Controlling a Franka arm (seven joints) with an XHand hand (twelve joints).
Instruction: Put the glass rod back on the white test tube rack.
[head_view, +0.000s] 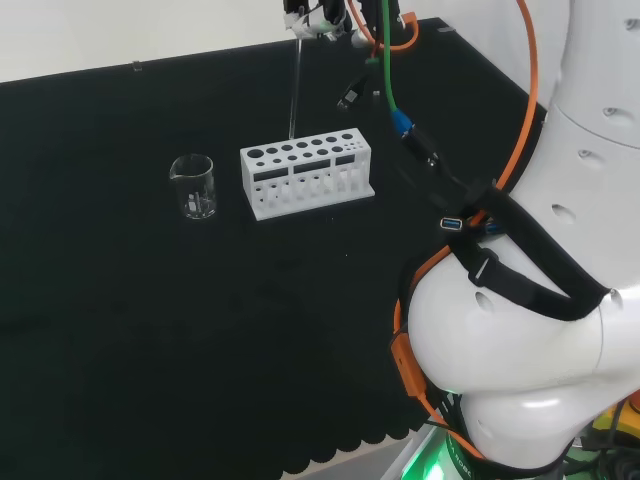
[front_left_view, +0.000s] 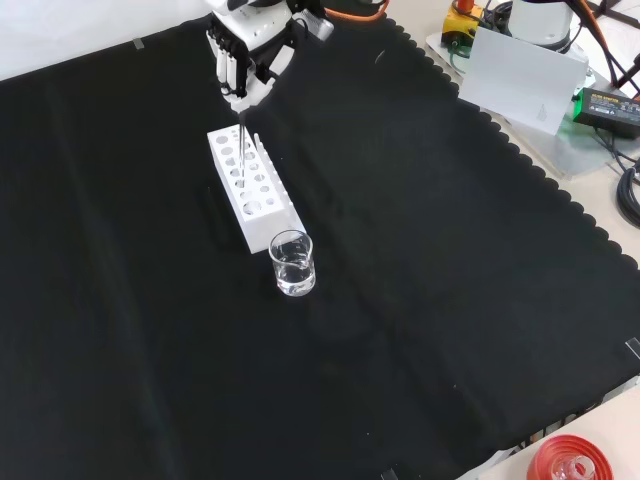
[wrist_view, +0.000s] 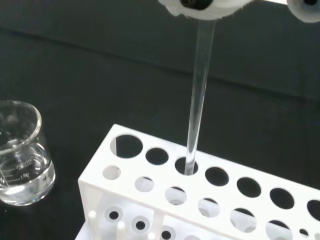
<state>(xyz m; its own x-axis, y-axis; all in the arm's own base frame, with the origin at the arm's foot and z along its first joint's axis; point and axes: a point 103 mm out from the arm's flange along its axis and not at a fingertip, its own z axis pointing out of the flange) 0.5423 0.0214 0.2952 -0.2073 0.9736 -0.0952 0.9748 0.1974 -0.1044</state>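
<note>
A clear glass rod (wrist_view: 198, 95) hangs upright from my hand (front_left_view: 245, 62), whose fingers are pinched on its top end. Its lower tip sits in the mouth of a hole in the back row of the white test tube rack (wrist_view: 165, 200). In the head view the rod (head_view: 294, 92) runs from the hand (head_view: 318, 18) at the top edge down to the rack (head_view: 306, 173). From the front, the rod (front_left_view: 242, 140) meets the middle of the rack (front_left_view: 250, 190).
A small glass beaker (front_left_view: 292, 263) with a little clear liquid stands just off the rack's near end in the front view; it is left of the rack (head_view: 193, 187) in the head view. Black cloth lies all around.
</note>
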